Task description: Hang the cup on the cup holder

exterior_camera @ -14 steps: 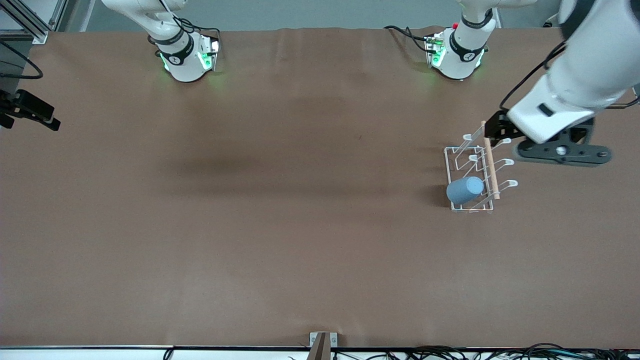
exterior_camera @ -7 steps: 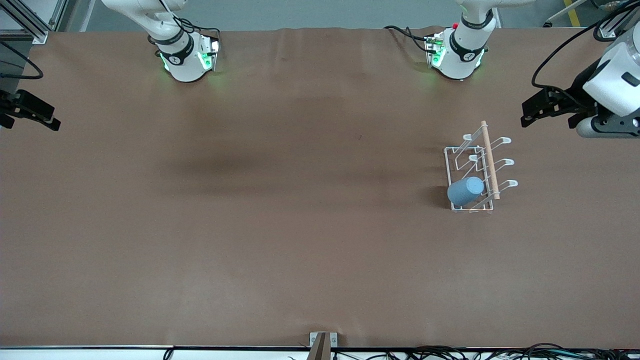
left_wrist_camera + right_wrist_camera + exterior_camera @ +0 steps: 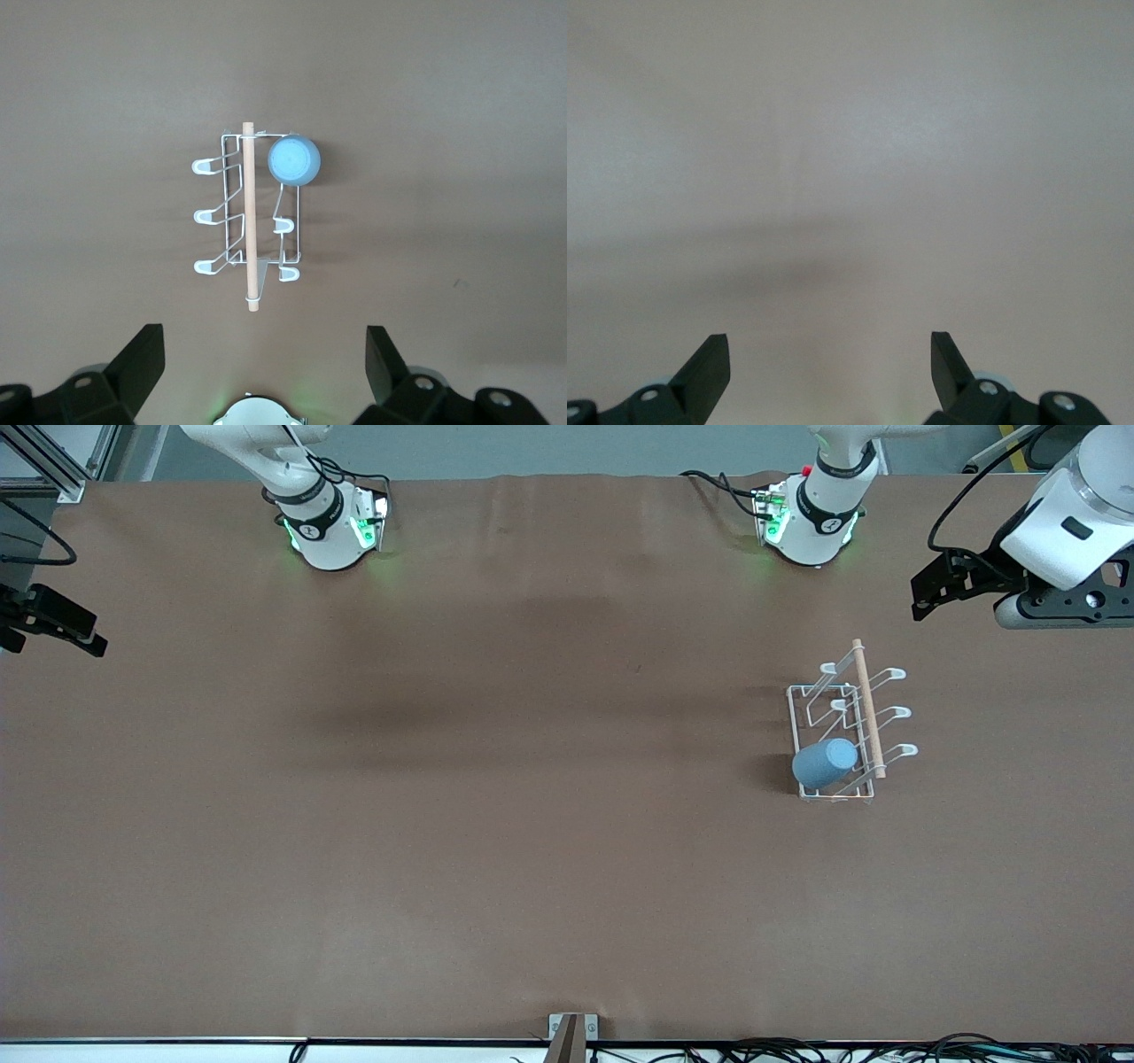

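The light-blue cup (image 3: 824, 763) hangs mouth-down on a prong of the white wire cup holder (image 3: 866, 717), at the holder's end nearest the front camera. The holder stands toward the left arm's end of the table. In the left wrist view the cup (image 3: 294, 159) shows its rounded base, beside the holder's wooden dowel (image 3: 251, 221). My left gripper (image 3: 930, 595) is open and empty, up in the air over bare table beside the holder; its own view (image 3: 264, 363) shows the jaws wide apart. My right gripper (image 3: 89, 633) waits open at the right arm's end, over bare table (image 3: 829, 367).
The two arm bases (image 3: 328, 522) (image 3: 811, 514) stand along the table's edge farthest from the front camera. A small bracket (image 3: 571, 1032) sits at the edge nearest that camera. The holder's other prongs (image 3: 890, 713) carry nothing. The brown table top (image 3: 532, 779) is bare elsewhere.
My left gripper has drawn away from over the holder toward the left arm's end of the table and risen. The cup stays on its prong. The right arm has not moved.
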Action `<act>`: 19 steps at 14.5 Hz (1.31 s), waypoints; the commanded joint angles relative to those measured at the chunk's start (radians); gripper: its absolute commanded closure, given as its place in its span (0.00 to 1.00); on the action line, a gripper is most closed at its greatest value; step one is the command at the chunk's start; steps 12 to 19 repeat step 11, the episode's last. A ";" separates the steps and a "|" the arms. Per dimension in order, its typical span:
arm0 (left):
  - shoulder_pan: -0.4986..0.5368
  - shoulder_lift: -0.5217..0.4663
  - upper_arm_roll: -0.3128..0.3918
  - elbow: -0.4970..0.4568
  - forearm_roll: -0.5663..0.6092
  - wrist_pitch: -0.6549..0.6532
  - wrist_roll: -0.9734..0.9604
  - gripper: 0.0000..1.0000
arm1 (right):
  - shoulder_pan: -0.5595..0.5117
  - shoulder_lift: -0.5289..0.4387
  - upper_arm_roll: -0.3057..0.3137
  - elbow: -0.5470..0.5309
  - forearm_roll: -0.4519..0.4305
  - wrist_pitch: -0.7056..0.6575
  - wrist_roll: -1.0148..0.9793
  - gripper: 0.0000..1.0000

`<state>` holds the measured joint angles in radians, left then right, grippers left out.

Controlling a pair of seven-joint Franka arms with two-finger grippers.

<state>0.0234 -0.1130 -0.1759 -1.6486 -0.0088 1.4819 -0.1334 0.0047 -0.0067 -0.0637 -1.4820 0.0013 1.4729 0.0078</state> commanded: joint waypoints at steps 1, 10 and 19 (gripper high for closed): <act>0.007 -0.037 -0.002 -0.040 0.018 0.025 0.009 0.00 | -0.008 -0.019 0.001 -0.021 0.003 0.001 -0.002 0.00; 0.013 -0.030 -0.002 -0.027 0.027 0.025 0.009 0.00 | -0.009 -0.019 0.002 -0.023 0.003 -0.008 -0.002 0.00; 0.013 -0.025 -0.002 -0.019 0.027 0.025 0.002 0.00 | -0.011 -0.019 0.002 -0.023 0.003 -0.008 -0.002 0.00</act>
